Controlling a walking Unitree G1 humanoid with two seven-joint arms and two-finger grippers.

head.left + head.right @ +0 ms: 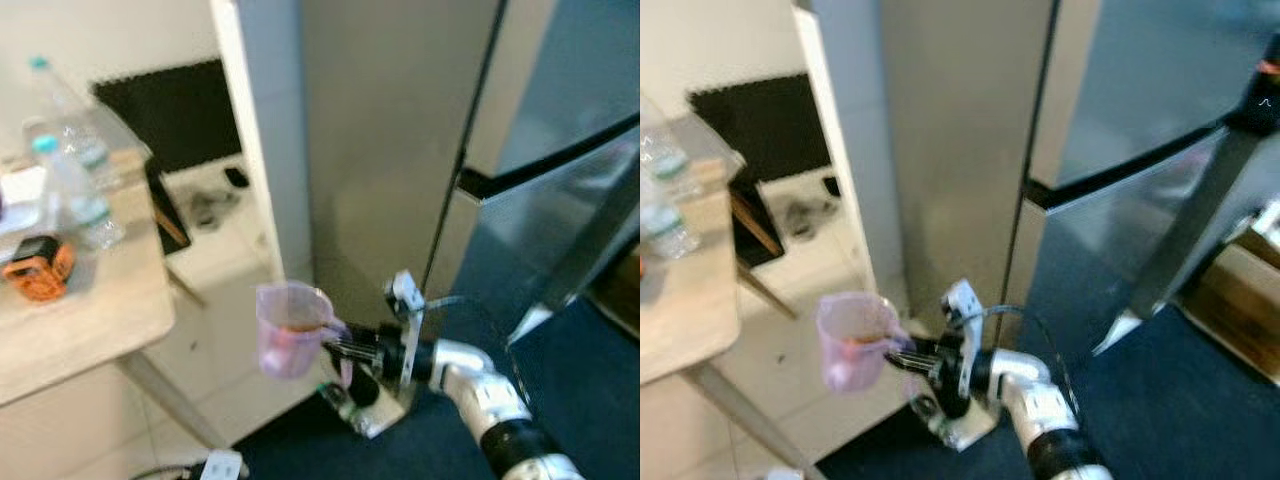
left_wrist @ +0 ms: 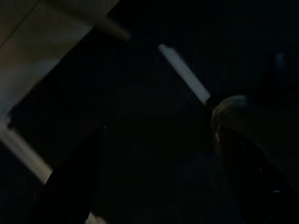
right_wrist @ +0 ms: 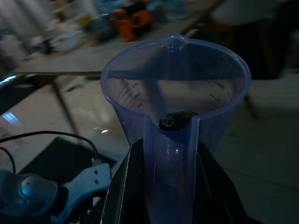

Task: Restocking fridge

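Observation:
My right gripper [image 1: 340, 345] is shut on the handle of a translucent purple measuring jug [image 1: 290, 328], holding it upright in the air in front of the closed steel fridge [image 1: 400, 150]. The jug [image 3: 175, 116] has a little brown stuff at its bottom. The fridge's lower door [image 1: 1110, 230] stands to the right of the jug. Both black fingers [image 3: 121, 186] press against the jug's handle in the right wrist view. The left wrist view is very dark, with a faint black finger [image 2: 247, 163] over a dim floor.
A light wooden table [image 1: 90, 310] stands at the left with clear plastic bottles [image 1: 75, 190] and an orange device [image 1: 40, 268] on it. A dark blue mat [image 1: 560, 380] covers the floor before the fridge. A white camera mount sits on my left wrist.

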